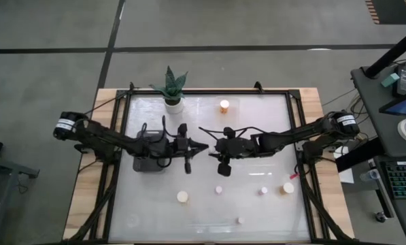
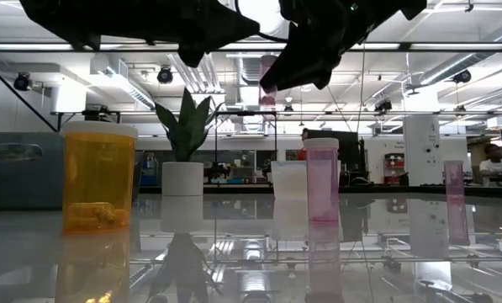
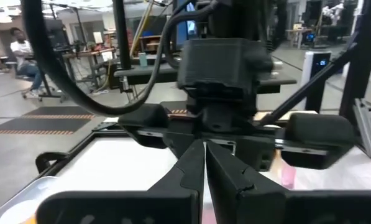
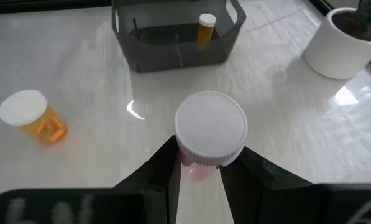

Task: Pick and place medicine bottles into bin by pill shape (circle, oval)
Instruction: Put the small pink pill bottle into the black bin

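Observation:
My right gripper (image 4: 201, 165) is shut on a pinkish-red medicine bottle with a white cap (image 4: 210, 127), above the table's middle (image 1: 213, 150). My left gripper (image 3: 205, 163) is shut and empty, facing it from the left (image 1: 197, 148). The dark bin (image 4: 173, 37) stands beyond, with one orange bottle (image 4: 206, 26) upright in it. Another orange bottle (image 4: 33, 115) stands on the table near it. Several more bottles stand near the front edge (image 1: 219, 190), and one orange bottle stands at the far edge (image 1: 224, 105). The clear tray stands around that far bottle. My right gripper pinches the pinkish-red bottle's body just under the white cap (image 4: 194, 169) between its two fingers, one on each side. The bottle stands upright in the hold, cap up. In the low view it hangs clear of the table (image 2: 269, 95).
A white pot with a green plant (image 1: 173, 95) stands at the far edge, left of centre. In the low view an orange bottle (image 2: 99, 177) and pink bottles (image 2: 322, 178) stand close to the camera. The two grippers are near each other at the middle.

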`<action>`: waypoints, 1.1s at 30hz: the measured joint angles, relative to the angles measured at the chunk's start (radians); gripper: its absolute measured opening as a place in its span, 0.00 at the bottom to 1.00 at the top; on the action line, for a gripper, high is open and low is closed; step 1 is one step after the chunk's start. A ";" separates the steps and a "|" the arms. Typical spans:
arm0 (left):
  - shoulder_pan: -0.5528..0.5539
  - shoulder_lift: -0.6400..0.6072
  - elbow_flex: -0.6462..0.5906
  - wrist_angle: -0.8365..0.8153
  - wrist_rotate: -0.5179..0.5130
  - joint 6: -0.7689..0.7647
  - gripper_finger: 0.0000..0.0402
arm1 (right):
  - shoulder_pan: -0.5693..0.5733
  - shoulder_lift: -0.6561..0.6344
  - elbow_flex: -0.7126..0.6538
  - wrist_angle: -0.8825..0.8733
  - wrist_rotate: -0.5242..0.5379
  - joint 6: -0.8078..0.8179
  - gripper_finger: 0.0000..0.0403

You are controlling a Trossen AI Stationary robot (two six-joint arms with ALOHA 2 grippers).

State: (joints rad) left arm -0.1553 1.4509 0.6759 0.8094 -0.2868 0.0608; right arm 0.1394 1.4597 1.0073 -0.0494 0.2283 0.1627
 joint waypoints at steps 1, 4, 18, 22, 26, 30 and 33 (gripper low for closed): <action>-0.002 -0.003 -0.003 -0.005 0.002 -0.001 0.00 | 0.000 0.000 0.000 -0.001 0.000 -0.003 0.22; -0.008 -0.006 -0.015 -0.025 0.007 -0.013 0.00 | 0.000 0.000 0.000 -0.003 0.000 -0.003 0.22; -0.008 -0.004 -0.042 -0.160 0.071 -0.133 0.24 | 0.000 0.000 0.000 0.012 -0.003 -0.006 0.22; -0.006 0.026 -0.041 -0.112 0.071 -0.133 0.37 | 0.000 0.000 0.000 0.016 -0.004 -0.006 0.22; 0.006 0.037 -0.040 -0.062 0.071 -0.132 0.46 | 0.000 0.000 -0.001 0.026 -0.060 -0.019 0.22; 0.005 0.039 -0.034 -0.031 0.071 -0.123 0.49 | 0.001 0.000 -0.001 0.025 -0.071 -0.019 0.22; 0.007 0.042 -0.034 -0.004 0.071 -0.123 0.49 | 0.001 0.000 -0.001 0.027 -0.071 -0.019 0.22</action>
State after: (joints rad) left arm -0.1479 1.4932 0.6419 0.8053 -0.2153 -0.0620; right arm 0.1400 1.4597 1.0061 -0.0221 0.1574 0.1436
